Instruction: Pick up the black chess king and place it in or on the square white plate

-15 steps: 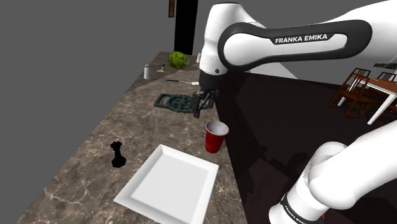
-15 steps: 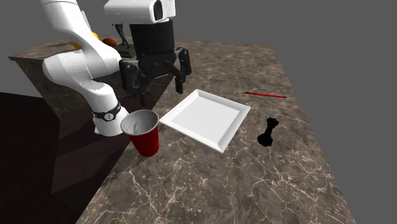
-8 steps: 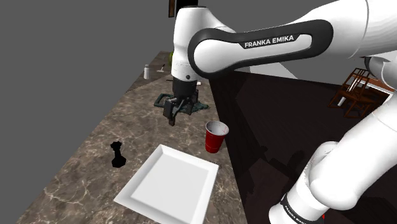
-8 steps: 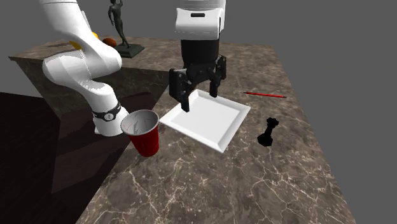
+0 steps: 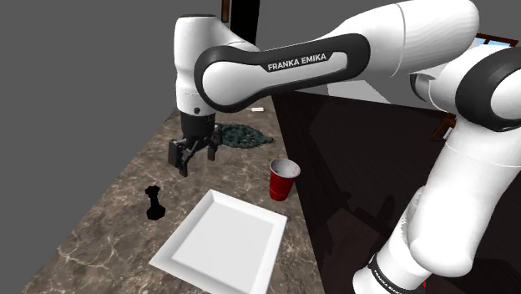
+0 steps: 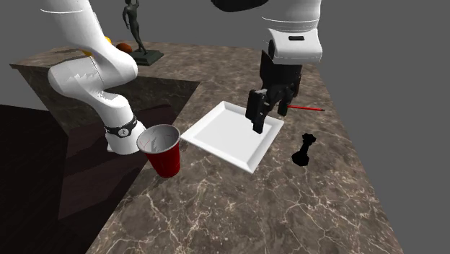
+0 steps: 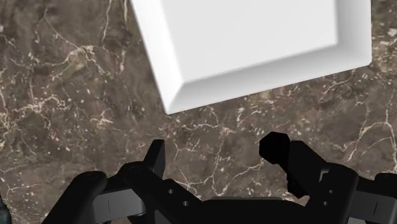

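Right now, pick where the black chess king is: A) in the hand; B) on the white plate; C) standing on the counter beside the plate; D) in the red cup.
C: the chess king stands on the counter, apart from the plate; the hand is open and empty.

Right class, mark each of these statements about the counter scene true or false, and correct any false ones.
1. The black chess king stands upright on the veined counter. True.
2. The fingers clasp the king. False: they are open and empty, apart from the king.
3. The red cup sits on the white plate. False: it stands on the counter beside the plate.
4. The plate holds nothing. True.
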You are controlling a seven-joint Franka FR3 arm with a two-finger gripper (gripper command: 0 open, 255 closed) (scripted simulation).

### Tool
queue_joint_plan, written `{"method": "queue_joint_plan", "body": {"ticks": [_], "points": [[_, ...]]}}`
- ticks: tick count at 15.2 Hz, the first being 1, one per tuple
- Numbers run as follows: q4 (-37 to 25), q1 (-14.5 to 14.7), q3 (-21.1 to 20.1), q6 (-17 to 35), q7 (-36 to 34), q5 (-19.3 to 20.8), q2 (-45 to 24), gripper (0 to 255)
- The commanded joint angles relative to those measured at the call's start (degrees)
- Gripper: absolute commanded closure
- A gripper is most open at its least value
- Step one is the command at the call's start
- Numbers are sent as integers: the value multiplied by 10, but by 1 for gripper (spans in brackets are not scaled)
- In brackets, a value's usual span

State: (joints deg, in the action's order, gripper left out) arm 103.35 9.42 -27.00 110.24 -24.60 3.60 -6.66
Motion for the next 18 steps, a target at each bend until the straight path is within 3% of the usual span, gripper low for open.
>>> {"method": "queue_joint_plan", "body": {"ticks": [1, 7, 18], "points": [[-47, 19, -9, -8, -29, 19, -46, 0], [-207, 84, -13, -45, -81, 74, -187, 0], [-164, 83, -8, 7, -86, 80, -197, 0]]}}
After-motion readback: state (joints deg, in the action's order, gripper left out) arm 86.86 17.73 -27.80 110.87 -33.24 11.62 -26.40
